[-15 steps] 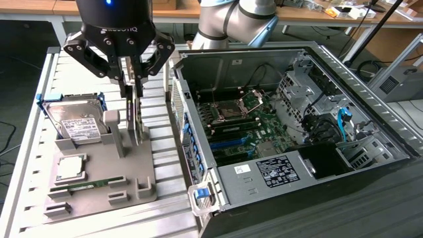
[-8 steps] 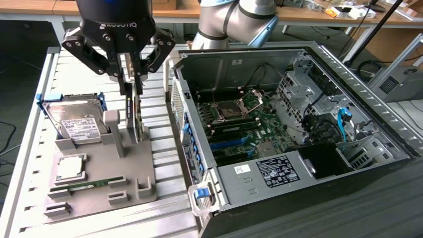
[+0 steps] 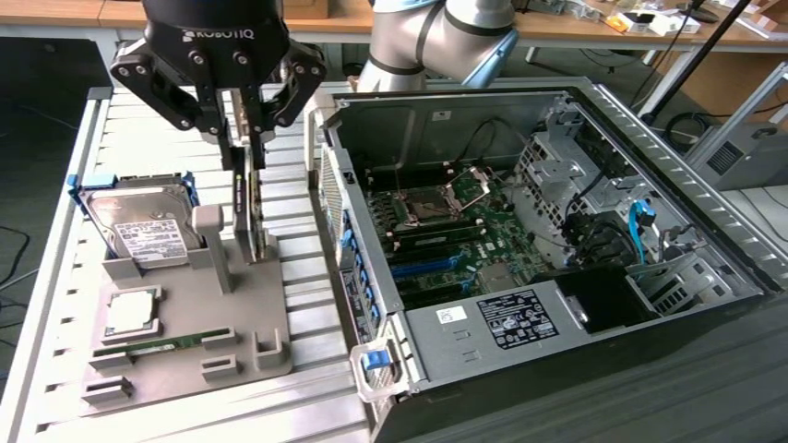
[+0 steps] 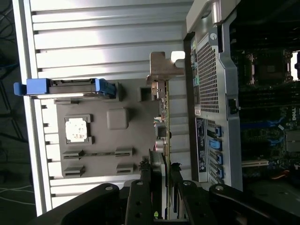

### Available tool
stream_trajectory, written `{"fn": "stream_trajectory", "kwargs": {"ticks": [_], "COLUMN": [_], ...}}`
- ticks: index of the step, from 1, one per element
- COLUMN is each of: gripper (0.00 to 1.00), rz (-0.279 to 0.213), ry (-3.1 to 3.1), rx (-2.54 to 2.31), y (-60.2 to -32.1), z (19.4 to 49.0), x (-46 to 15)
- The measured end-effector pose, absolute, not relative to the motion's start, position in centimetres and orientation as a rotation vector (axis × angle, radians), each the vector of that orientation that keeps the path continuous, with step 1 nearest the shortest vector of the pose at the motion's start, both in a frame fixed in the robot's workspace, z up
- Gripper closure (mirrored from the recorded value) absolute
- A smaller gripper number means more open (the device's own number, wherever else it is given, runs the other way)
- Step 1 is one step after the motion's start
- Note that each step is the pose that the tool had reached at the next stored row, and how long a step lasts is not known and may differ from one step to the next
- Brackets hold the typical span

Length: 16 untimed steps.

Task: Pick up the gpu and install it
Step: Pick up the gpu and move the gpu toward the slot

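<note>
The gpu (image 3: 250, 208) is a thin dark card standing on edge at the grey fixture plate (image 3: 246, 323), at the exterior view's left beside the open computer case (image 3: 369, 277). My gripper (image 3: 243, 152) hangs straight above it, its two fingers pressed against the card's upper edge, one on each face. In the wrist view the gpu (image 4: 161, 126) runs edge-on away from my gripper (image 4: 160, 176), with its silvery bracket (image 4: 165, 68) at the far end. I cannot tell whether the card's lower edge still touches the fixture.
On the fixture sit a silver hard drive (image 3: 142, 226) in a blue-edged caddy, a processor (image 3: 132, 312) and a green memory stick (image 3: 173, 343). The case lies open, showing the motherboard (image 3: 449, 231) with blue slots (image 3: 425, 268). The case wall (image 4: 213, 84) stands close beside the card.
</note>
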<state>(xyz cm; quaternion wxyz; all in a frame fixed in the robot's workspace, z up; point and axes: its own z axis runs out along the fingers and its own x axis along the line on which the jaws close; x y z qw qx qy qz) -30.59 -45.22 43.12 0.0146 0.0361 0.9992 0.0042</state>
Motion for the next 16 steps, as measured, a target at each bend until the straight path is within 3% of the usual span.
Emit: {"fn": "stream_trajectory", "kwargs": {"ticks": [16], "gripper": [0.73], "rz": [0.013], "ry": [3.11], "rx": [0.112], "y": [-45.2], "z": [44.4], "x": [-30.6]}}
